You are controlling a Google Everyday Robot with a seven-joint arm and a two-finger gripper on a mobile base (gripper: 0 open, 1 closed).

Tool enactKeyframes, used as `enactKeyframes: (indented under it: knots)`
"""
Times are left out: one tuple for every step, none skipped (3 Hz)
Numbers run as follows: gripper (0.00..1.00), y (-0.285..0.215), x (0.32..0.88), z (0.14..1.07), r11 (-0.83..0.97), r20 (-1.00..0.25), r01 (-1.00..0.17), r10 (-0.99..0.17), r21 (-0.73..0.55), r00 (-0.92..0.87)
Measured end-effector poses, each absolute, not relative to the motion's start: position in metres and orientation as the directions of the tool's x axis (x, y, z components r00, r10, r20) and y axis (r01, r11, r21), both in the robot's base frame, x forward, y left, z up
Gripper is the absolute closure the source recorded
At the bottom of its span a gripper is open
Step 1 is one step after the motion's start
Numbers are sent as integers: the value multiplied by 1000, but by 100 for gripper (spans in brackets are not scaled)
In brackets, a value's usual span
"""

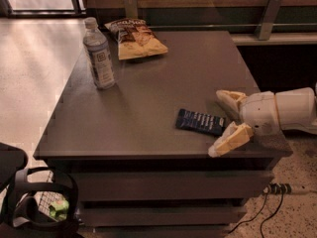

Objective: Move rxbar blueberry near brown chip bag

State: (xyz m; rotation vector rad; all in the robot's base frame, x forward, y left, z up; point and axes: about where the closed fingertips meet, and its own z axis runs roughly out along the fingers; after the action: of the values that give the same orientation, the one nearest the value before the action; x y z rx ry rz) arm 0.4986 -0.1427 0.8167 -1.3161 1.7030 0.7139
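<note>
The rxbar blueberry lies flat on the dark table near its front right edge, a navy bar with white lettering. My gripper comes in from the right, low over the table, with its two tan fingers spread open on either side of the bar's right end, one behind it and one in front. The bar rests on the table. The brown chip bag lies at the far back of the table, left of centre, well away from the bar.
A clear plastic water bottle stands upright on the left part of the table, in front of the chip bag. A wall ledge with metal brackets runs behind the table. A dark chair and basket sit at the lower left.
</note>
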Motion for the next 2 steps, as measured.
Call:
enactKeyframes:
  knots:
    - [12,-140,499,809,287,-880,-957,-465,-48,-96]
    - [35,-138,499,808,284,-881,-958,-464,-46,-95]
